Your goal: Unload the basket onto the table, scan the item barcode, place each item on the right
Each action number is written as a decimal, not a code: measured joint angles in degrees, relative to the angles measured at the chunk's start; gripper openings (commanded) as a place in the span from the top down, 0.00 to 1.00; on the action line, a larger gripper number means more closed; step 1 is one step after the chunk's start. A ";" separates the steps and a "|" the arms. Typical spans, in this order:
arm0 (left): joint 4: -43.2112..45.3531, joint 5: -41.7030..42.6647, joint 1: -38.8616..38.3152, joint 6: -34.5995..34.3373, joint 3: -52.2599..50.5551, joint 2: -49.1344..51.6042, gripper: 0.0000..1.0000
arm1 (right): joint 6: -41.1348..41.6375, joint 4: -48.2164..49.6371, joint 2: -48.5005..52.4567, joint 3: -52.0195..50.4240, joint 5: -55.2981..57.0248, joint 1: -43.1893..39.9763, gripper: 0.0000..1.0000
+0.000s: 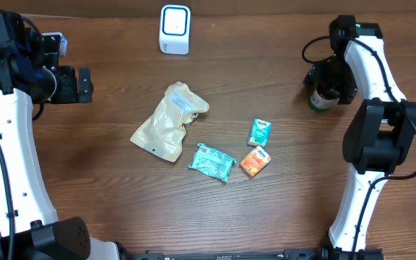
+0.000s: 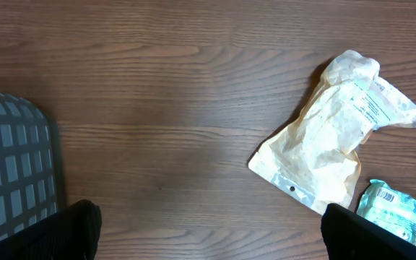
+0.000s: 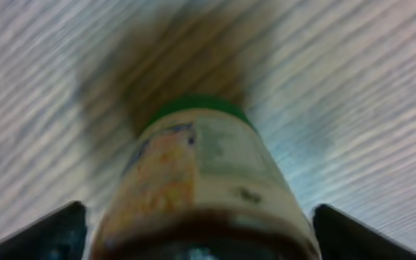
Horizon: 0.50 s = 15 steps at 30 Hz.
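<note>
left gripper (image 2: 208, 235) spread wide, right gripper (image 3: 201, 227) parted

A jar (image 3: 208, 180) fills the middle of the blurred view, its green lid (image 3: 197, 105) pointing away and its pale label (image 3: 230, 155) smeared with orange and blue. The claw (image 3: 202, 232) is spread wide, its dark fingers (image 3: 35, 235) in the lower corners, one on either side of the jar. Streaked wood-grain tabletop (image 3: 352, 87) lies behind.

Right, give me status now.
Left claw open, idle. Right claw open, straddling green-lidded jar. Nothing between jar and white scanner.
</note>
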 measured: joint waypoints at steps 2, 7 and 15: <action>0.02 0.00 0.00 0.00 0.00 0.00 0.00 | -0.09 -1.16 0.00 1.73 -0.81 -0.26 0.00; 0.02 0.02 0.00 -0.02 0.00 0.00 0.00 | -0.79 -10.69 0.04 15.93 -4.98 -1.81 0.00; 0.02 0.00 0.00 0.00 0.00 0.02 0.00 | -7.58 -16.33 -0.87 31.67 -19.69 1.05 0.11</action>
